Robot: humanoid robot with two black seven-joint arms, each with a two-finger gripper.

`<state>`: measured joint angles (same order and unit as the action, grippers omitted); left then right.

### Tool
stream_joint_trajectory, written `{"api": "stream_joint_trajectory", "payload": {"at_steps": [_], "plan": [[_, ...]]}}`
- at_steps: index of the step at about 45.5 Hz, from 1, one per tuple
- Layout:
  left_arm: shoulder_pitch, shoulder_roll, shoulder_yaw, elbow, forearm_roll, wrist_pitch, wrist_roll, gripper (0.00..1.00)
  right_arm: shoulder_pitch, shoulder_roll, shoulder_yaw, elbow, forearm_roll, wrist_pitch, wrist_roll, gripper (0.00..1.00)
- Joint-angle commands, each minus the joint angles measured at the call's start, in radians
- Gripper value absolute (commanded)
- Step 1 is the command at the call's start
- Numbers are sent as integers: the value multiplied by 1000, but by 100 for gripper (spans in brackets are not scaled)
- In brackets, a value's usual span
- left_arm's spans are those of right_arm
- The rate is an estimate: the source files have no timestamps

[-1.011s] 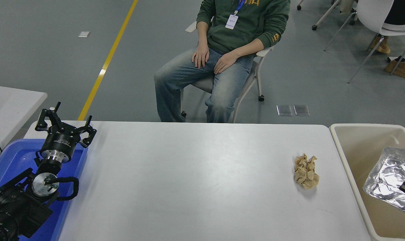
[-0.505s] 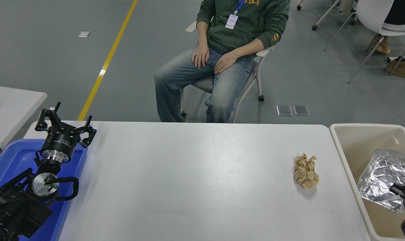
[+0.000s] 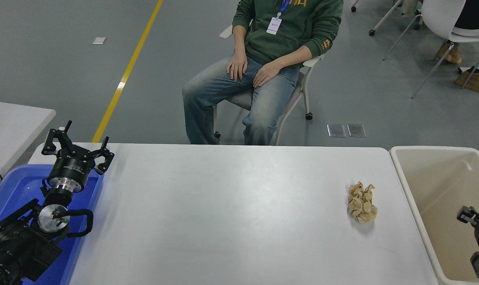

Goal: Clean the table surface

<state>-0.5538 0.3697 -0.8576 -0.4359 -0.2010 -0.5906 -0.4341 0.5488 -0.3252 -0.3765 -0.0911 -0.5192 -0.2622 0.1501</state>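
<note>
Head view: wide white table surface (image 3: 223,206) filling the lower middle, far edge running across the picture just under a seated person (image 3: 263,71) in a green top and jeans, both hands on the thighs.

Left gripper (image 3: 77,147) parked at the lower left, over the far end of a blue tray (image 3: 9,186) that sits at the table's left end; fingers (image 3: 51,140) spread wide apart, nothing between them.

Right gripper (image 3: 467,215) entering at the lower right edge, only partly in frame, hanging over the inside of a beige bin (image 3: 429,154). Impossible to tell whether its fingers are apart or together, too little of it visible. Lying off the table, beyond the table surface's right edge, not touching it.

Crumpled brown paper wad (image 3: 361,202) resting on the right part of the table surface, near the bin's left wall but apart from it, well left of the right gripper and far from the left gripper.

Corner of a smaller white table (image 3: 13,122) at the left edge, behind the tray. White chairs (image 3: 449,23) at the upper right.
</note>
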Motion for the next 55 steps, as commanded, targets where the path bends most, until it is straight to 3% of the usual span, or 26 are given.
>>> {"api": "stream_joint_trajectory", "payload": {"at_steps": [1,30,55], "plan": [[0,0,0,0,0,0,0,100,2,-5,1,1,2,1,0,99],[0,0,0,-1,0,0,0,100,29,-28,5,4,11,31,0,99],[0,0,0,-1,0,0,0,100,75,-138,254,257,5,-37,14,99]]}}
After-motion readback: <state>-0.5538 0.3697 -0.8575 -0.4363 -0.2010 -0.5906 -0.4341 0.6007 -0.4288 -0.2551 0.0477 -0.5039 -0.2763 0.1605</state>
